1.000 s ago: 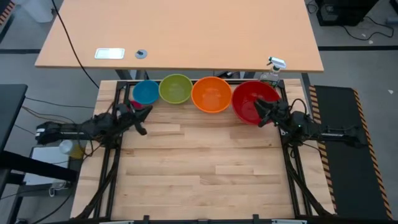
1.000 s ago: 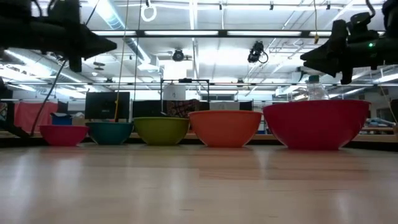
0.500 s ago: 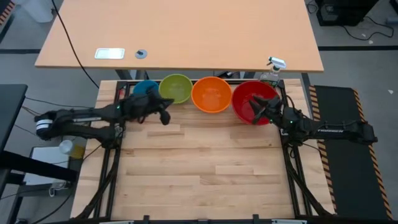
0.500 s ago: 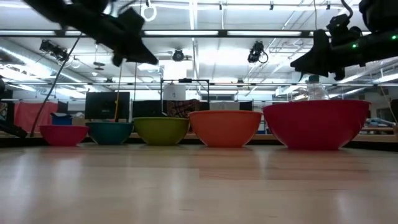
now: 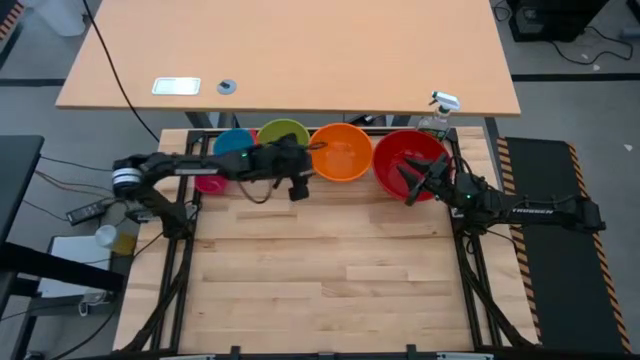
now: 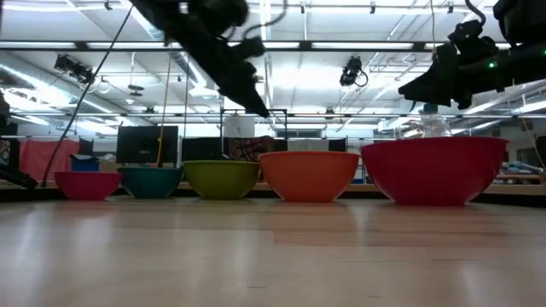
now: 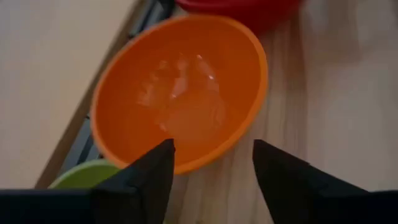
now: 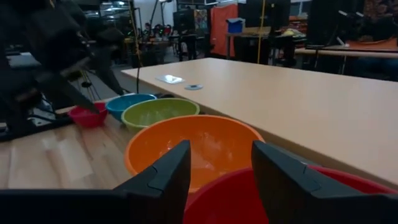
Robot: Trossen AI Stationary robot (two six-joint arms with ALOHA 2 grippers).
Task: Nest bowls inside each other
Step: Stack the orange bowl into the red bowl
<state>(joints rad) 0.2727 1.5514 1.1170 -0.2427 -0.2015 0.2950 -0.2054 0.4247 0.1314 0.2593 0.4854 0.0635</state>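
Five bowls stand upright in a row along the table's far edge: pink (image 5: 210,182), blue (image 5: 235,143), lime green (image 5: 283,135), orange (image 5: 342,152) and red (image 5: 405,160). My left gripper (image 5: 298,185) hangs open above the table, by the near left side of the orange bowl (image 7: 180,93), slanting down toward it and touching nothing. My right gripper (image 5: 410,180) is open and level, a little above the near part of the red bowl (image 6: 435,169) and clear of its rim.
A big light wooden desk (image 5: 300,60) stands beyond the far edge, with a white card (image 5: 176,86) on it. A spray bottle (image 5: 437,115) stands behind the red bowl. Bare wood (image 5: 320,270) fills the table's near half.
My left gripper has swung from the table's left edge toward the right, passing the pink, blue and green bowls to the orange bowl, dropping a little and tipping downward. The bowls have stayed in place.
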